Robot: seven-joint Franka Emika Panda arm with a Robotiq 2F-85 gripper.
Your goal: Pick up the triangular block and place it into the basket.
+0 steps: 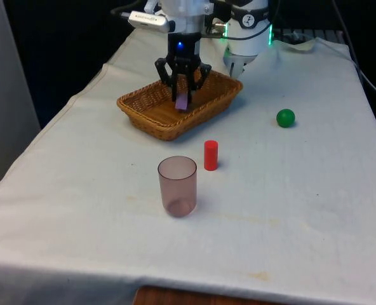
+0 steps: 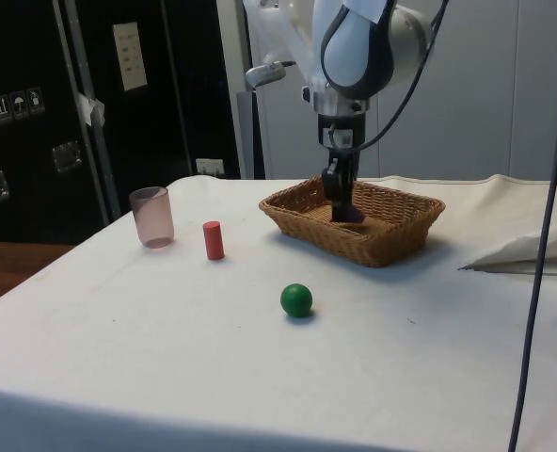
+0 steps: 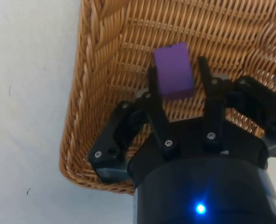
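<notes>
The purple triangular block [image 1: 183,98] lies tilted inside the wicker basket [image 1: 147,108], down at its floor. In the wrist view the block [image 3: 173,70] sits between my two black fingers [image 3: 153,88]; one finger is against its side and a thin strip of wicker shows between it and the other. My gripper [image 1: 183,86] is lowered into the basket [image 2: 391,247] and stands open around the block [image 2: 350,215]. From the side, the gripper [image 2: 340,202] reaches below the basket's rim.
A red cylinder [image 1: 211,155] and a translucent pink cup [image 1: 177,185] stand in front of the basket. A green ball [image 1: 285,117] lies towards the front view's right. A folded white cloth [image 2: 528,250] is beside the basket in the side view.
</notes>
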